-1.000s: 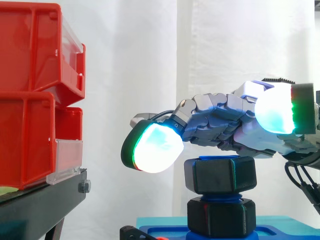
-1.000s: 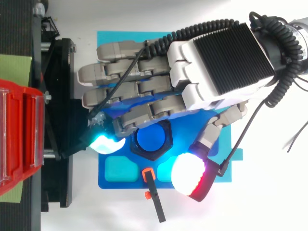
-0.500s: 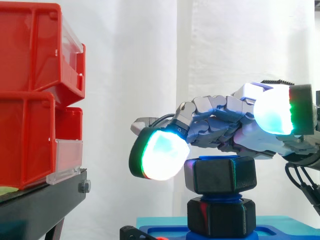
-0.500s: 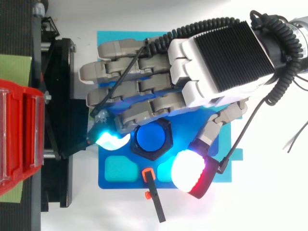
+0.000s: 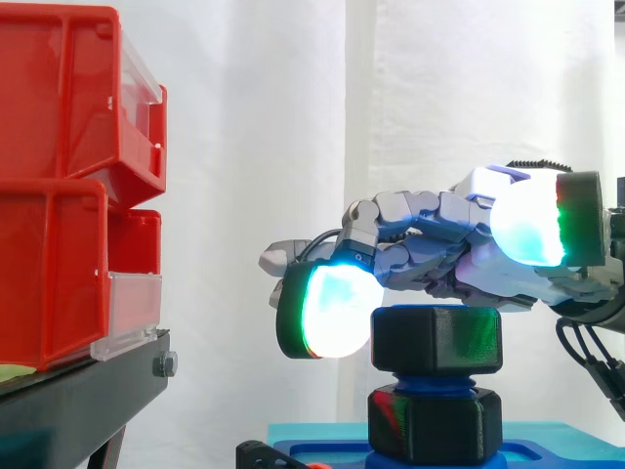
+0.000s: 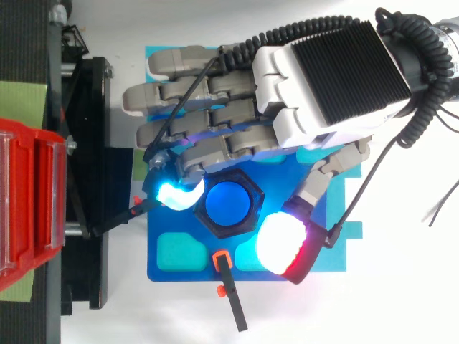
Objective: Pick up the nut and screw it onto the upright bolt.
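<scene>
A black hex nut (image 5: 437,340) (image 6: 229,205) sits on top of the upright blue bolt (image 6: 229,201). A second black nut (image 5: 435,422) sits lower on the same bolt, above the blue base board (image 6: 172,269). My hand (image 6: 330,68) (image 5: 439,244) hovers flat over the bolt with its fingers stretched toward the bins. One glowing cyan fingertip (image 5: 332,311) (image 6: 176,193) lies against the upper nut's left side. The thumb's white and red pad (image 6: 283,244) (image 5: 532,220) stands off the nut on the near side, higher than it. Nothing is gripped.
Stacked red bins (image 5: 68,195) rest on a black stand (image 5: 88,391) at the left, close to the outstretched fingers. The base board has cyan recesses (image 6: 179,251). A black rod with an orange clip (image 6: 228,287) lies at its front edge.
The hand has curled its fingers in. Its glowing fingertip has dropped and swung in against the upper nut's side, and the nut has turned slightly.
</scene>
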### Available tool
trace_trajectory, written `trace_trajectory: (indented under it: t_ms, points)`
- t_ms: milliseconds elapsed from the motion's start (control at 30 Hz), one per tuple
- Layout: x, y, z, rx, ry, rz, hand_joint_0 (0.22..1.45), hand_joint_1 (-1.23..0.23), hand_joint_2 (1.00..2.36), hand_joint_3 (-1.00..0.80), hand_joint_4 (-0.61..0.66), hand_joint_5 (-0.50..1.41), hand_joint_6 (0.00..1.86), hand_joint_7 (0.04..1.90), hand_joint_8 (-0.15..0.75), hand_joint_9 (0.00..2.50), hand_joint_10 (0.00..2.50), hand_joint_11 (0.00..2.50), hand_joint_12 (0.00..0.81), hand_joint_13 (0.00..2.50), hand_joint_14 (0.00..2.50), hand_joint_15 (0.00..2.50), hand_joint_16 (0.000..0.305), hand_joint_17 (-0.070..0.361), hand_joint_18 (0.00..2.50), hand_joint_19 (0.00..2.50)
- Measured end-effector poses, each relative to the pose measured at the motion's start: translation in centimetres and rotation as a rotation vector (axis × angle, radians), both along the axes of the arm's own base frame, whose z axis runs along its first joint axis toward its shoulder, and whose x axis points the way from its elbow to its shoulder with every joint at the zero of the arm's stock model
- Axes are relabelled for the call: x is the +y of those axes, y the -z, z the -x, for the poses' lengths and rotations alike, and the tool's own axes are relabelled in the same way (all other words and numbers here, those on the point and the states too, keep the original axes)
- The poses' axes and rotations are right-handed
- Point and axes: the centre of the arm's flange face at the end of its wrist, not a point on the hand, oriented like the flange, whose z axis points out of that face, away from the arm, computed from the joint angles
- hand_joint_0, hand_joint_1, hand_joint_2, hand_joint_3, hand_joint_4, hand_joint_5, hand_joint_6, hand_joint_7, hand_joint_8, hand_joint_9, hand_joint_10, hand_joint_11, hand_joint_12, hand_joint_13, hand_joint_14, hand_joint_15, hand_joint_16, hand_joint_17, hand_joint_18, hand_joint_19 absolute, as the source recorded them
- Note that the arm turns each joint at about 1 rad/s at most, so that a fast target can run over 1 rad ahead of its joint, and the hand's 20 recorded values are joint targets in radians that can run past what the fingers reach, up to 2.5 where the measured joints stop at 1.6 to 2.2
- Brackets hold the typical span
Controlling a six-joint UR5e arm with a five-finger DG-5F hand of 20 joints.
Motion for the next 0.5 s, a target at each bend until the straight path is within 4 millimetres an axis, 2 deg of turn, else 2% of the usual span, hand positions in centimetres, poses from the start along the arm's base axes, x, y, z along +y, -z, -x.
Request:
trace_trajectory:
  t_ms: [500]
  points:
    - [-1.07,-0.04,0.22,-0.001,0.003,-0.001,0.47,-0.03,1.00,-0.50,0.09,0.03,0.50,1.42,0.246,0.79,0.00,0.00,0.259,0.37,0.00,0.00,0.028,0.064,0.15,0.00]
